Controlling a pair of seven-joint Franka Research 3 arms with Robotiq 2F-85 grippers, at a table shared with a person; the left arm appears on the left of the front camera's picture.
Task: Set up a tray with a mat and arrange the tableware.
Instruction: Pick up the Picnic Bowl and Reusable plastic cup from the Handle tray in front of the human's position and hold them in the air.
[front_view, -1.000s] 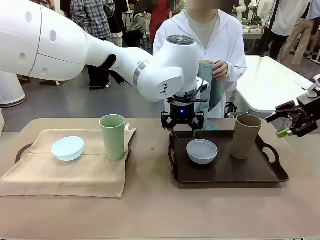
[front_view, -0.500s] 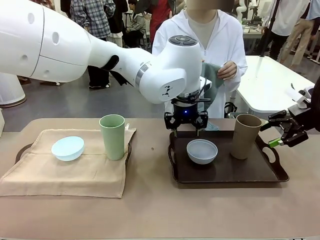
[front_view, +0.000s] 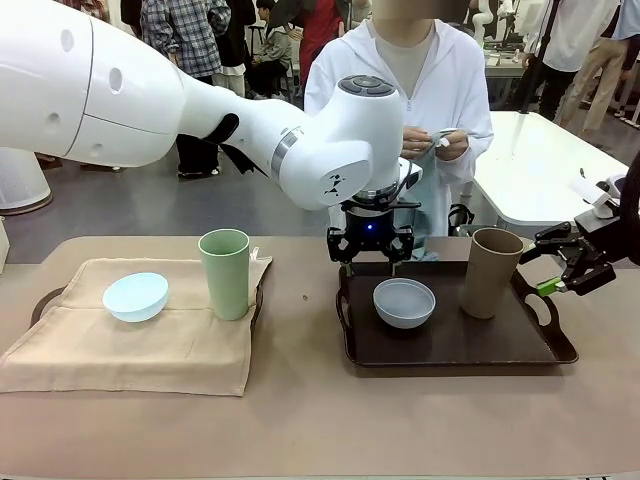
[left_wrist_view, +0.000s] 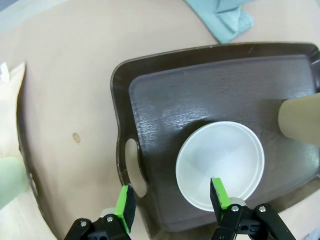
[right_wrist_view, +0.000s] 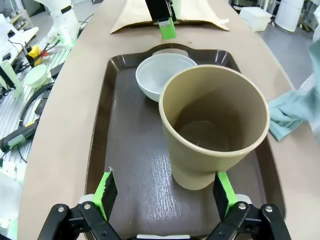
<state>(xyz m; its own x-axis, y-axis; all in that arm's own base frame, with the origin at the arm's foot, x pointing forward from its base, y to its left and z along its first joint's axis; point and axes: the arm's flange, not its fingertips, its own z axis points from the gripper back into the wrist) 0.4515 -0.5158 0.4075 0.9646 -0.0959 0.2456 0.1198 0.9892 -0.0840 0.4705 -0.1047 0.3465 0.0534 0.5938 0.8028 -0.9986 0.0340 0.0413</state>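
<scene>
A beige mat (front_view: 130, 345) covers the left tray (front_view: 45, 299), with a light blue bowl (front_view: 135, 296) and a pale green tumbler (front_view: 224, 273) standing on it. The bare dark brown tray (front_view: 470, 342) on the right holds a whitish-grey bowl (front_view: 404, 302) and a tan tumbler (front_view: 491, 272). My left gripper (front_view: 369, 262) hangs open over that tray's far left corner; in its wrist view the left gripper (left_wrist_view: 171, 200) spans the handle hole and the edge of the bowl (left_wrist_view: 220, 165), touching neither. My right gripper (right_wrist_view: 165, 192) is open, just short of the tan tumbler (right_wrist_view: 215, 125).
A person stands at the far side with both hands (front_view: 435, 140) at chest height on a teal cloth. Part of the teal cloth (left_wrist_view: 225, 17) lies on the table beyond the brown tray (left_wrist_view: 165, 95). Bare tabletop runs along the front.
My right gripper has moved down and left, closer to the tan tumbler. The left gripper has sunk slightly. The person's hands have drawn together on the cloth.
</scene>
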